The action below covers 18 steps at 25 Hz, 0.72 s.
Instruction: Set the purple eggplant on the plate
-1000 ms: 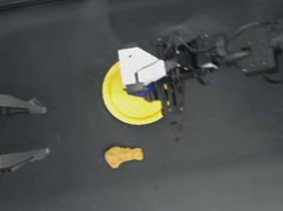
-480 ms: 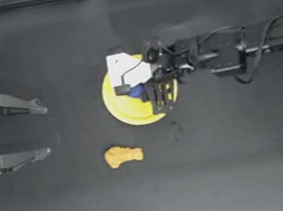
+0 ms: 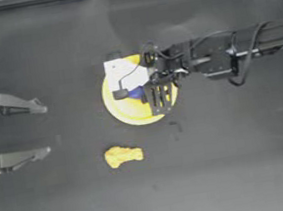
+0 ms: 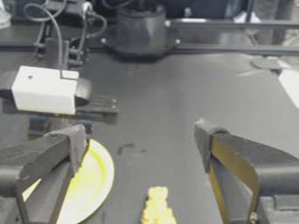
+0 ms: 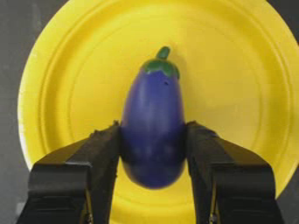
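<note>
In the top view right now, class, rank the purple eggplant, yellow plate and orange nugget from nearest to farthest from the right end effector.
1. Glossy purple eggplant: clamped in the right end effector.
2. Round yellow plate: directly beneath it.
3. Lumpy orange nugget: on the table, toward the picture's bottom edge, apart from the plate.

Purple eggplant [image 5: 153,131] against a bright yellow plate [image 5: 234,87] at centre frame.
The eggplant was glossy blue-purple with a green cap and stem, flanked by the right gripper's [image 5: 153,153] black jaws. From above, the table [image 3: 48,51] was dark grey, a white box [image 3: 124,73] sat over the plate, and an orange-tan nugget [image 3: 123,155] lay lower left of centre.
</note>
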Available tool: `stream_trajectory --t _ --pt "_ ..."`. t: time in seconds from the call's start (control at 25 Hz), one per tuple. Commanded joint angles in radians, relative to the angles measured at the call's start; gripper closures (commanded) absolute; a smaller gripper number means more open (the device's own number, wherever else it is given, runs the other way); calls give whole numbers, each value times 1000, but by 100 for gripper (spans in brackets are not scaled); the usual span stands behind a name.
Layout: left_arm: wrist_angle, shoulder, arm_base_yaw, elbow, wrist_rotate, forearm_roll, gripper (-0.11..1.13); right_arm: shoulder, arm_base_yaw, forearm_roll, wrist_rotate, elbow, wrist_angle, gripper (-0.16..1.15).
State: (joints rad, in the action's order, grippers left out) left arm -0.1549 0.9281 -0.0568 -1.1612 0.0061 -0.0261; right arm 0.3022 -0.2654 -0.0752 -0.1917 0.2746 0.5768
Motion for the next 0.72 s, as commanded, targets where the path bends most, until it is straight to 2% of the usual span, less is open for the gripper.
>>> stream_trajectory --t 0.04,0.12,0.28,0.72 --pt "-3 -17 -3 17 -2 0 -1 -20 -3 -2 0 -40 -6 6" --pt "-3 -15 -5 17 -2 0 -1 -17 -6 -3 0 -43 -3 -9" --pt "-3 -17 -8 12 -2 -2 -1 -14 -8 -5 2 -43 2 0" --pt "-3 -15 -18 11 -2 0 -1 -100 -8 -26 12 -41 31 -1"
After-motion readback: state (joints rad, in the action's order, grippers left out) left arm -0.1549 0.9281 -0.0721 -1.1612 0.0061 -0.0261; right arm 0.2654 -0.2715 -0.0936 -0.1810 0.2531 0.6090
